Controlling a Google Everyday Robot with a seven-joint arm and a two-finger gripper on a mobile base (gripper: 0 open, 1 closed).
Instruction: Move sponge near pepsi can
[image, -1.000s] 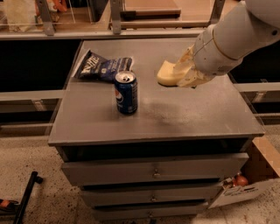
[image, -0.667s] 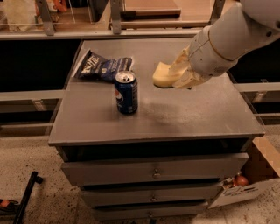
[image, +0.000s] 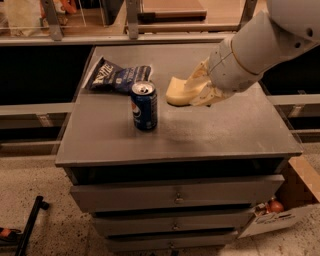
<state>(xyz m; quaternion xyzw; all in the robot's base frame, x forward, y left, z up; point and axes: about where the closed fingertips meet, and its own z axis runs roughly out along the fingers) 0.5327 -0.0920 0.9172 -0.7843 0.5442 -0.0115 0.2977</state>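
The pepsi can (image: 144, 106) stands upright on the grey cabinet top (image: 210, 135), left of centre. The pale yellow sponge (image: 176, 90) is held in my gripper (image: 196, 90), whose cream fingers close on its right part. The sponge hangs just above the top, a short way right of and behind the can, not touching it. My white arm reaches in from the upper right.
A dark blue chip bag (image: 118, 76) lies flat behind and left of the can. The cabinet has drawers below its front edge. A cardboard box (image: 295, 200) stands on the floor at the lower right. A shelf rail runs behind the cabinet.
My gripper with the sponge has moved left, closer to the can. The can and chip bag have not moved.
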